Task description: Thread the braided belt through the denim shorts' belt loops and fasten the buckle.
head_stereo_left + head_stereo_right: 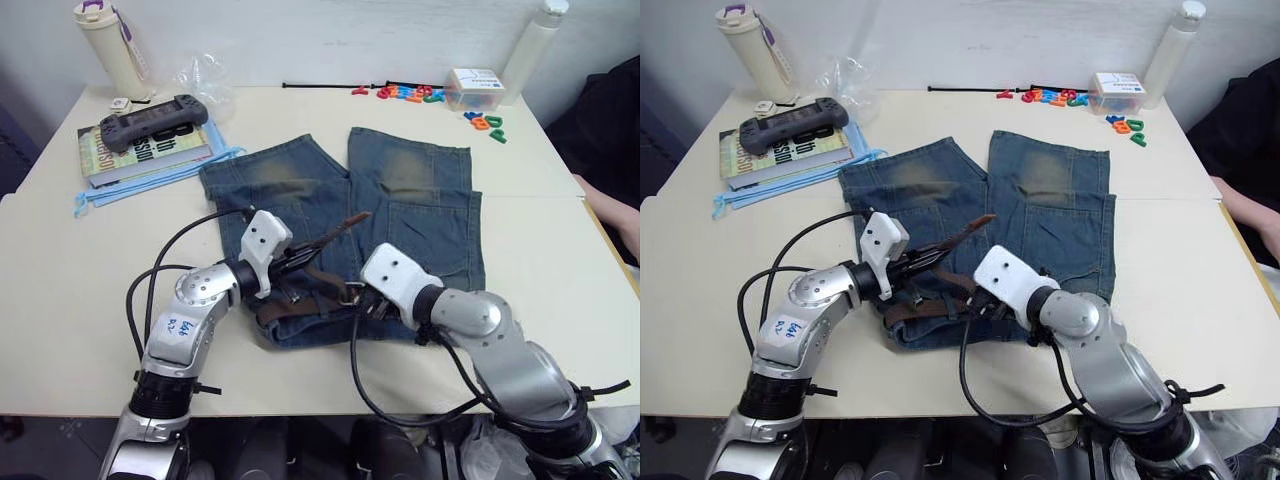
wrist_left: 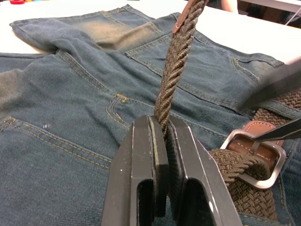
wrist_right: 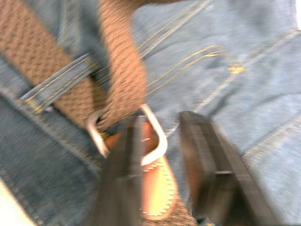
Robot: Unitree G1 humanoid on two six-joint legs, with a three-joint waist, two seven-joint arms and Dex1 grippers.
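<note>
The denim shorts lie flat mid-table, waistband toward me. The braided belt runs along the waistband, passing under a belt loop. My left gripper is shut on the belt's free end, which rises slanting to its leather tip. The buckle lies on the waistband with the strap fed through its frame. My right gripper is open just over the buckle, one finger on the frame and the other on the denim beside it, with the tan tab between them.
At the back left are books with a grey game controller, a blue cloth and a cream bottle. Coloured letters, a small box and a white bottle sit back right. A person's arm rests at the right edge.
</note>
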